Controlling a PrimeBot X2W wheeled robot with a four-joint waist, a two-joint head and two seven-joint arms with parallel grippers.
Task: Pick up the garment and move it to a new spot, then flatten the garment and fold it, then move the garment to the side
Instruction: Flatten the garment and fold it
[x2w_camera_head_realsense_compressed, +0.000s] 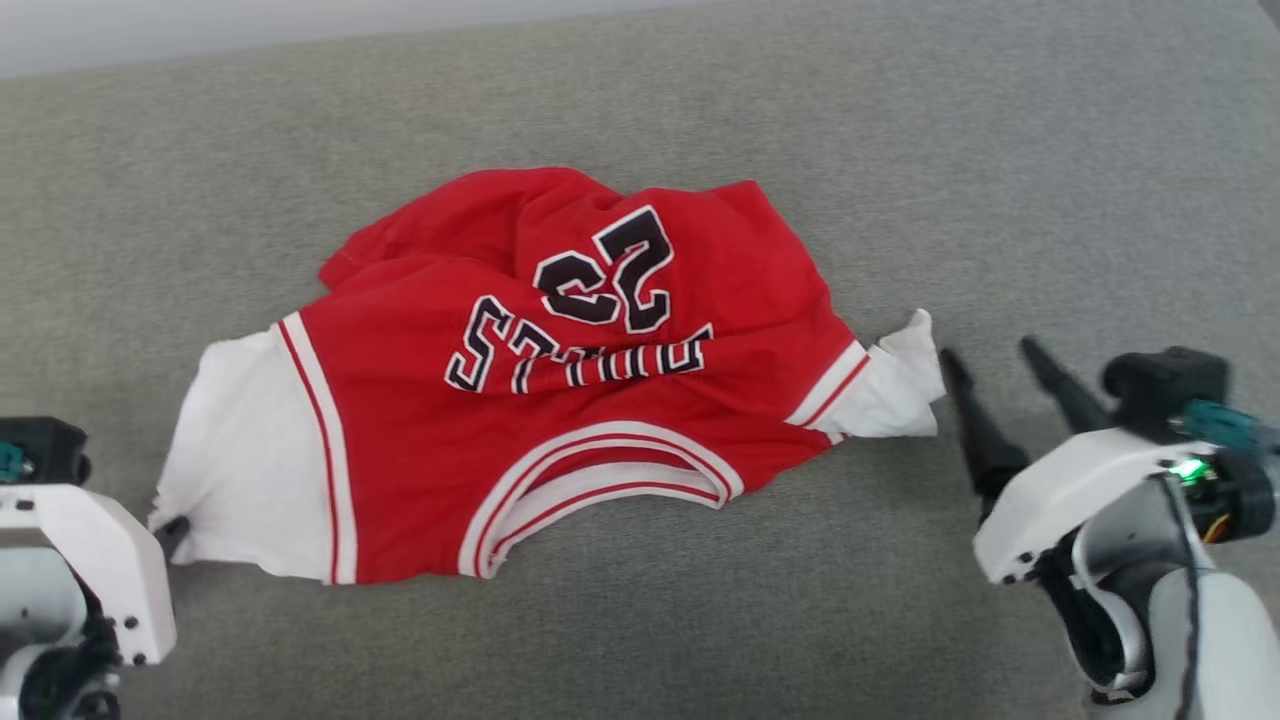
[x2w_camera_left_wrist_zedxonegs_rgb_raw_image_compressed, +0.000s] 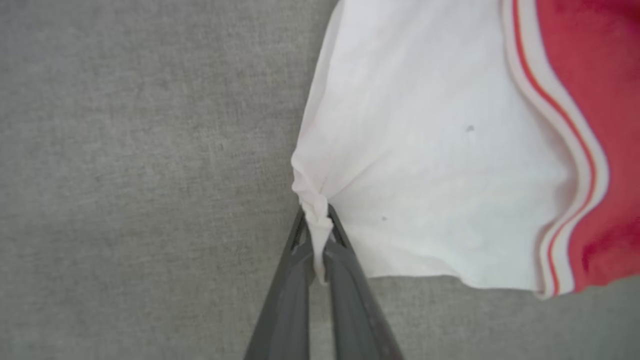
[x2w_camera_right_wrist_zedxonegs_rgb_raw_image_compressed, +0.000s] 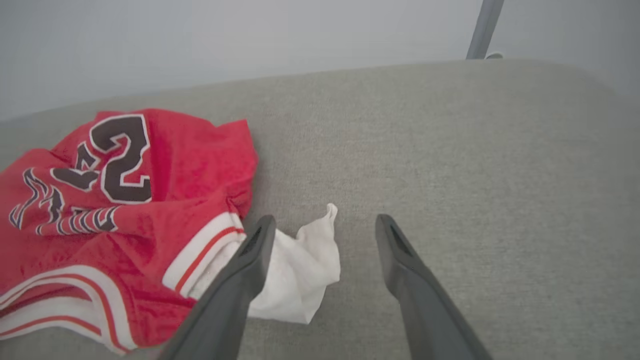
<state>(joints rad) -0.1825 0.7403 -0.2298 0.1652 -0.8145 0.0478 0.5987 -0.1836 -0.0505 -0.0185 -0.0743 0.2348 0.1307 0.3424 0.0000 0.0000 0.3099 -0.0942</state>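
Note:
The garment (x2w_camera_head_realsense_compressed: 560, 400), a red jersey with white sleeves, striped trim and a black 23, lies rumpled on the grey surface, collar toward me. My left gripper (x2w_camera_left_wrist_zedxonegs_rgb_raw_image_compressed: 318, 227) is shut on a pinched corner of the garment's white sleeve (x2w_camera_left_wrist_zedxonegs_rgb_raw_image_compressed: 430, 165); in the head view that gripper (x2w_camera_head_realsense_compressed: 172, 530) sits at the sleeve's lower left edge. My right gripper (x2w_camera_head_realsense_compressed: 990, 362) is open, just right of the other white sleeve (x2w_camera_head_realsense_compressed: 895, 385) and apart from it. In the right wrist view that gripper (x2w_camera_right_wrist_zedxonegs_rgb_raw_image_compressed: 325, 225) spreads wide, with the crumpled sleeve (x2w_camera_right_wrist_zedxonegs_rgb_raw_image_compressed: 305, 270) beside its left finger.
A grey cloth-covered surface (x2w_camera_head_realsense_compressed: 1000, 150) stretches all around the jersey. A pale wall and a thin grey pole (x2w_camera_right_wrist_zedxonegs_rgb_raw_image_compressed: 482, 27) stand beyond its far edge.

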